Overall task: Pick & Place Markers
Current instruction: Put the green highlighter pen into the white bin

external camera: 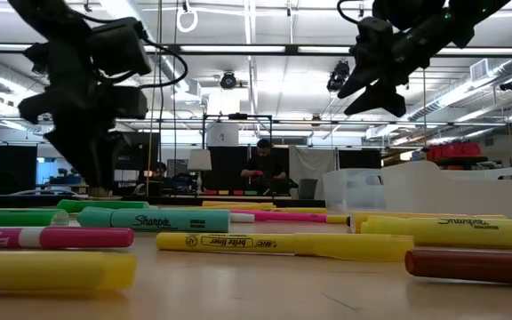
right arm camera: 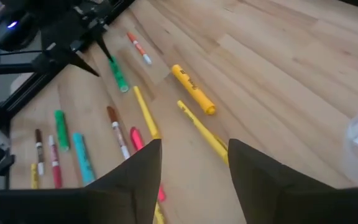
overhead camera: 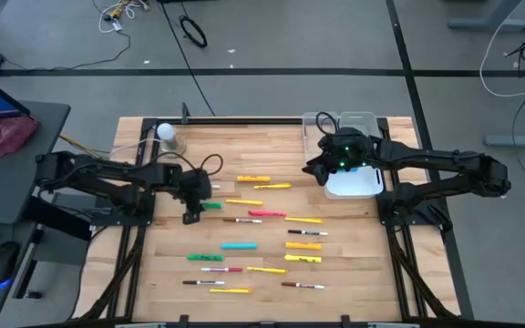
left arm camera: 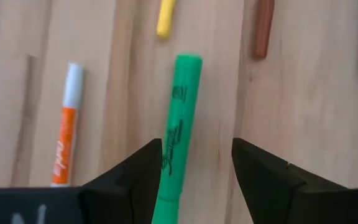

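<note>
Many markers lie flat across the wooden table (overhead camera: 153, 246): yellow, pink, cyan (overhead camera: 239, 246), green and thin white-barrelled ones. My left gripper (left arm camera: 197, 168) is open and low over the table's left middle (overhead camera: 191, 211). Its fingers stand on either side of the near end of a green highlighter (left arm camera: 180, 118), which lies on the wood (overhead camera: 211, 206) closer to one finger. An orange-and-white marker (left arm camera: 66, 134) lies beside it. My right gripper (right arm camera: 194, 168) (overhead camera: 317, 169) is open and empty, raised above the table (external camera: 363, 93) by the clear bins.
Clear plastic bins (overhead camera: 352, 180) stand at the table's far right, with one farther back (overhead camera: 358, 120). A white ball on a grey base (overhead camera: 169, 137) sits near the far left corner. In the low view, people (external camera: 260, 164) show in the room behind. Bare wood lies along the left edge.
</note>
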You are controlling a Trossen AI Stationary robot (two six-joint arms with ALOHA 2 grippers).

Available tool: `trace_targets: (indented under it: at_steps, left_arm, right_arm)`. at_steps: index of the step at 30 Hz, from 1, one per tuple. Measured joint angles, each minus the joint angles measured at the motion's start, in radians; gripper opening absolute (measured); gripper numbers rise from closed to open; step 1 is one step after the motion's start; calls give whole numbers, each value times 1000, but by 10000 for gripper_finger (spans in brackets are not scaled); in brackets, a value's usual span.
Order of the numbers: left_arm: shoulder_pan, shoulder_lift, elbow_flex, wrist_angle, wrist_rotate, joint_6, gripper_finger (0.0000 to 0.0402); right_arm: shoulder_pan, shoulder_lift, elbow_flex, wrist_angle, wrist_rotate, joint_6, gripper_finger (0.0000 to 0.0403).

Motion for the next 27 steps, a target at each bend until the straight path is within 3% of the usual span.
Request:
trace_targets:
  at_steps: [6,16,22,27]
  left_arm:
    - [-47,0,-71,28,-72,-7,175]
    - [-82,-2,-136,144,-75,-130,71]
    - [-84,0,-122,185,-49,-309,66]
    - [-73,0,22,196,-62,-400,66]
  right_arm:
    - [0,-1,0,4,-53,0,181]
    - [0,-110,-1,54,-88,51,180]
    - [0,-171,-1,85,-88,50,181]
    - [0,-166,-1,91,-87,54,181]
